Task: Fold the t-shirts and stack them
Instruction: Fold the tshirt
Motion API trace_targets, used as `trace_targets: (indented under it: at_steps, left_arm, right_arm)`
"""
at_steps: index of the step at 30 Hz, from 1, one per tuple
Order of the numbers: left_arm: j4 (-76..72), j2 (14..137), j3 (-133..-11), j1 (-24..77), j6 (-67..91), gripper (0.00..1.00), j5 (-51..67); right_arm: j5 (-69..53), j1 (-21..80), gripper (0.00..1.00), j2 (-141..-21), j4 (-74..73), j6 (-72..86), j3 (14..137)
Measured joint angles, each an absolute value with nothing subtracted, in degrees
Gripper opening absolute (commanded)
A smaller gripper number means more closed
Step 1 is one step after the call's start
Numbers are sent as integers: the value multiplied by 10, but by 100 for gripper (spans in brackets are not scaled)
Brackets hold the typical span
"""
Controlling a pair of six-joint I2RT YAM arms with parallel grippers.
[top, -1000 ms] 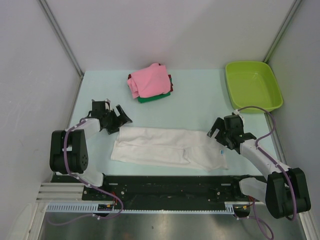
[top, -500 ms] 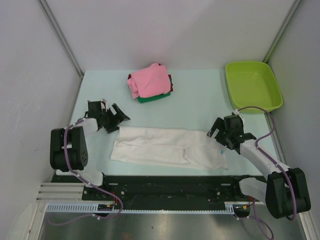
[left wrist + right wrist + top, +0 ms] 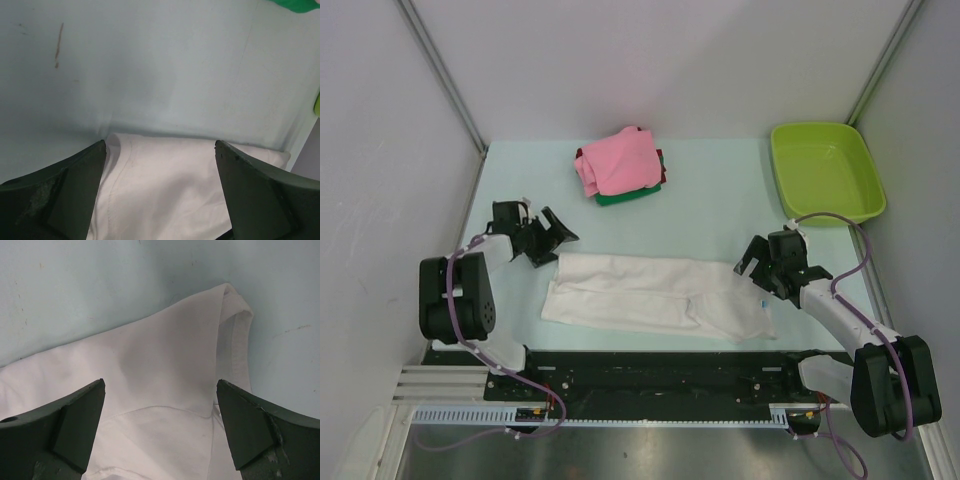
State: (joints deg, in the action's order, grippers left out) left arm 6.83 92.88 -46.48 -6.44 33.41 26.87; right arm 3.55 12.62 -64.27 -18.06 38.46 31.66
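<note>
A white t-shirt point(image 3: 655, 295) lies folded into a long strip across the near middle of the table, with a small blue label point(image 3: 764, 302) at its right end. My left gripper point(image 3: 556, 237) is open just above the strip's far left corner; the white cloth point(image 3: 170, 195) shows between its jaws. My right gripper point(image 3: 753, 262) is open over the strip's far right corner, and the white cloth point(image 3: 165, 405) lies below its jaws. A pile with a pink shirt point(image 3: 618, 160) on top of dark red and green ones point(image 3: 620, 198) sits at the back.
A lime-green plastic tub point(image 3: 825, 168) stands at the back right corner. Grey walls close in the pale blue table point(image 3: 720, 200) on three sides. A black rail point(image 3: 660, 370) runs along the near edge.
My left gripper has shifted slightly left and back from the shirt's left corner. The right arm and the shirts have not moved.
</note>
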Motion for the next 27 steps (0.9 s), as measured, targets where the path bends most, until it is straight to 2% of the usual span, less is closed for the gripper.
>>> trace_targets:
  at_steps: [9,27]
  left_arm:
    - [103,899,-458,-117,298,94,271]
    - [67,939,-447,-119,296,91,368]
  right_arm:
    - [33,126,98,-642,-180,385,305]
    - [30,126,97,-633,-175,388,288]
